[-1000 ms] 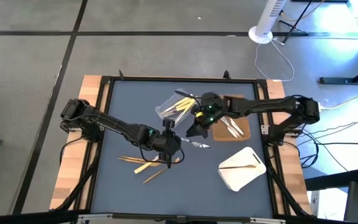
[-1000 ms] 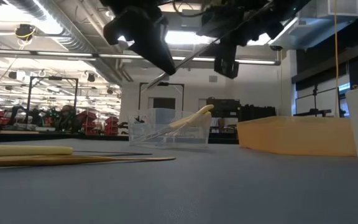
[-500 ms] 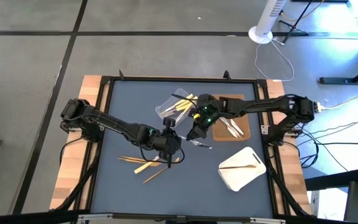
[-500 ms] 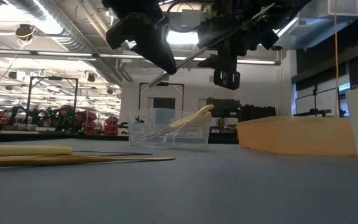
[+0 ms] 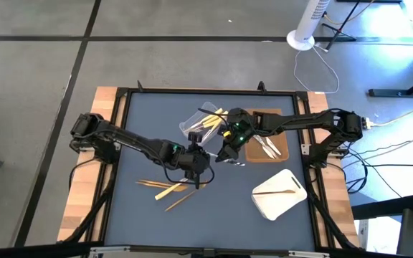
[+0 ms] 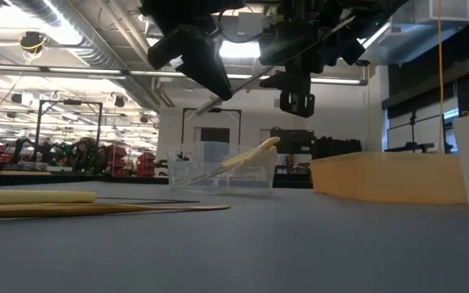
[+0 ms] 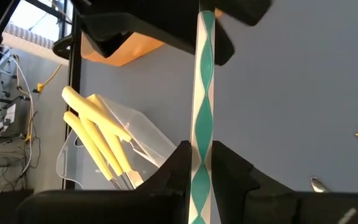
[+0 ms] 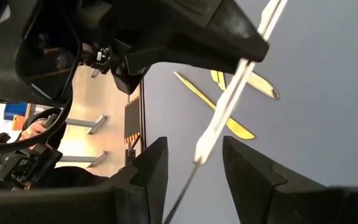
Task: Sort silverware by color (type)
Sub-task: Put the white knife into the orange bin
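**benchrat:** So where's everything sitting? The left gripper (image 5: 194,159) is up off the mat near the middle of the table, fingers pinched tight on a silver utensil (image 6: 238,85). In the low view that piece hangs tilted, well clear of the surface, with its shaft running up toward the right gripper (image 5: 228,147).

**tinkerjo:** And the right one?

**benchrat:** Just beside the left, also raised. Its fingers stand apart, and in its wrist view the shaft of that utensil (image 8: 229,106) passes through the gap between them. Can't tell if they touch it.

**tinkerjo:** Room to move?

**benchrat:** Tight right there, since the two grippers nearly meet. The clear tub (image 5: 196,123) stands upright just behind them with pale yellow utensils (image 7: 98,137) sticking out of it. The brown tray (image 5: 282,147) sits near the mat's right edge, beside the right gripper, with silver pieces (image 5: 267,145) on it. The white tray (image 5: 282,204) is toward the front right corner, one yellowish stick (image 5: 277,191) across it. Front left of the left gripper, a few orange-brown and yellow sticks (image 5: 165,190) lie loose on the mat. The rest of the blue mat (image 5: 142,122) out to the black frame is open.
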{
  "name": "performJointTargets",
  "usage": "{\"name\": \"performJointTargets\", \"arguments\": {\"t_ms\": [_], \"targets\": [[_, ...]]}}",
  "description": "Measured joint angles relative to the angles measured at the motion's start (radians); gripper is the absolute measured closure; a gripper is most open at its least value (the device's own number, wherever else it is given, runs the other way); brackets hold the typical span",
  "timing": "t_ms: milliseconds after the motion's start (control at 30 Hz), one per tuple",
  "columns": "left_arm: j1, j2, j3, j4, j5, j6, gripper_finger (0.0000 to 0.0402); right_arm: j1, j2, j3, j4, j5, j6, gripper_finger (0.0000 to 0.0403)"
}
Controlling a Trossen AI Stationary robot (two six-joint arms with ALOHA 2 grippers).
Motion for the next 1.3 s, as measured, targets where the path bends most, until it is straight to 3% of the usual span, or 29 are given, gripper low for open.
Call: {"name": "performJointTargets", "arguments": {"t_ms": [267, 833, 1300], "targets": [[0.009, 0.000, 0.000, 0.006, 0.009, 0.046, 0.0363, 0.001, 0.000, 0.000, -0.003, 0.010, -0.004, 0.0271], [0.008, -0.001, 0.000, 0.001, 0.014, 0.048, 0.0362, 0.001, 0.000, -0.003, -0.024, 0.075, -0.011, 0.0382], [0.008, -0.001, 0.000, 0.024, 0.024, 0.042, 0.0313, 0.000, -0.001, 0.002, 0.002, 0.075, -0.023, 0.0393]]}}
